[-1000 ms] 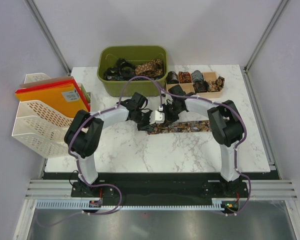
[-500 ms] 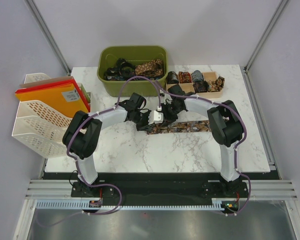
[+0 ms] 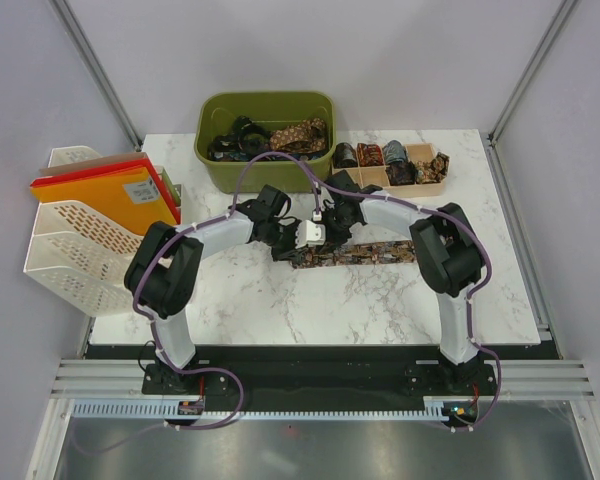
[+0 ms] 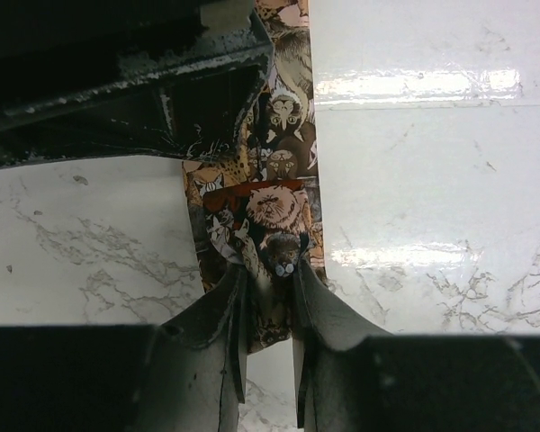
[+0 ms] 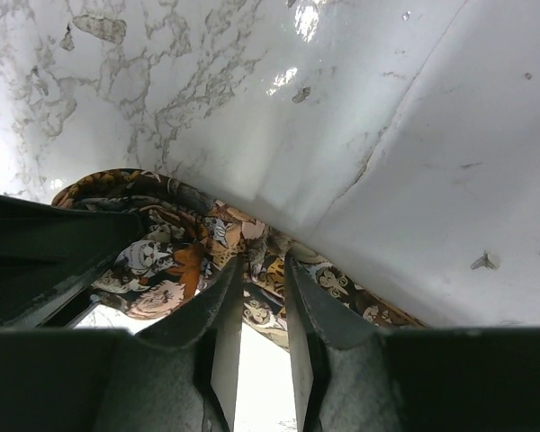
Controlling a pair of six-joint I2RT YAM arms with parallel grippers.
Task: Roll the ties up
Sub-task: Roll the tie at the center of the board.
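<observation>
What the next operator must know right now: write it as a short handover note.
Left gripper: shut on one end of the dark fabric necktie with brown-gold cat print.
Right gripper: straddles a curled fold of that tie; grip unclear.
Things: this tie lies mostly flat on the white marble table; loose ties fill the olive-green plastic bin; rolled ties sit in the tan divided tray.
Done: several ties rolled. Left: roll this one, tray it, then the bin's.
</observation>
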